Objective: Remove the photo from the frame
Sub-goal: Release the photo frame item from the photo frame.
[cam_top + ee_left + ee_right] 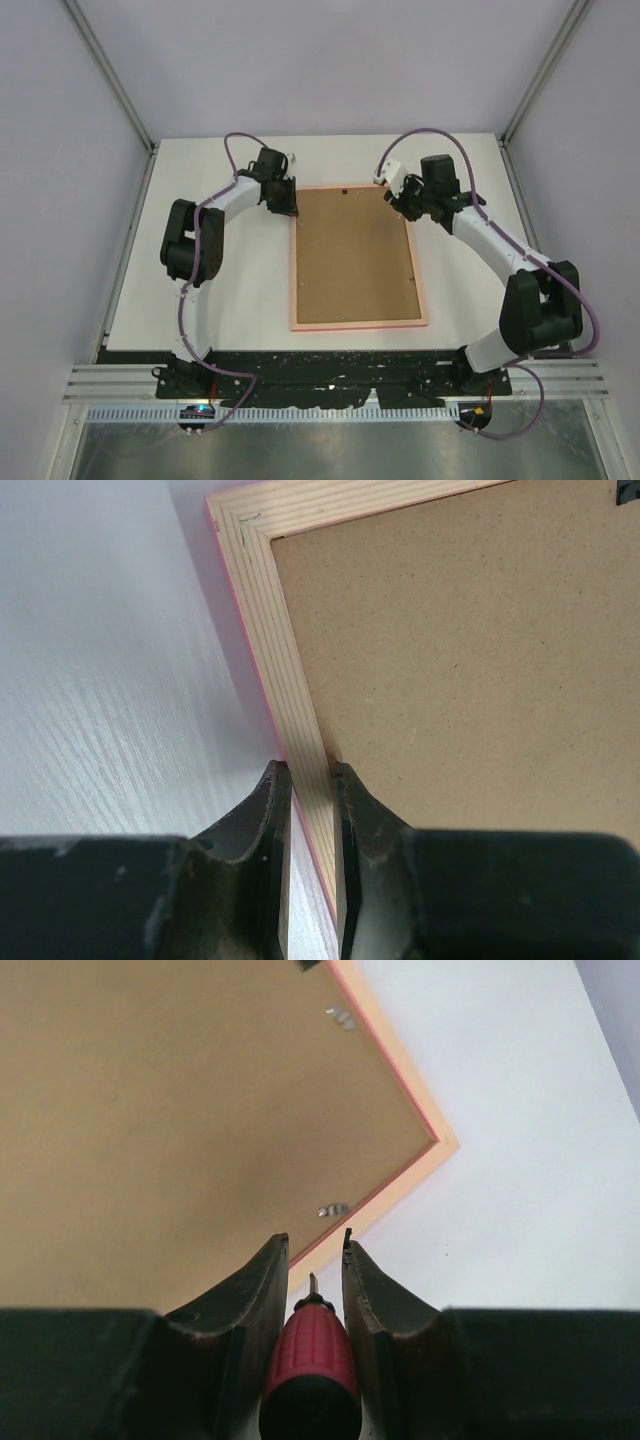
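The photo is not yet freed: the board (352,255) is left in the face-down frame (360,323), whose edge is pinched by the left pincer (310,770), while a screwdriver (310,1355) is gripped by the right pincer (314,1236).

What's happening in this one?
The frame lies face down on the table, with its brown backing board up and in place, so the photo is hidden. The left gripper pinches the frame's left rail near its far corner. The right gripper holds a red-handled screwdriver, tip pointing at a metal retaining tab.
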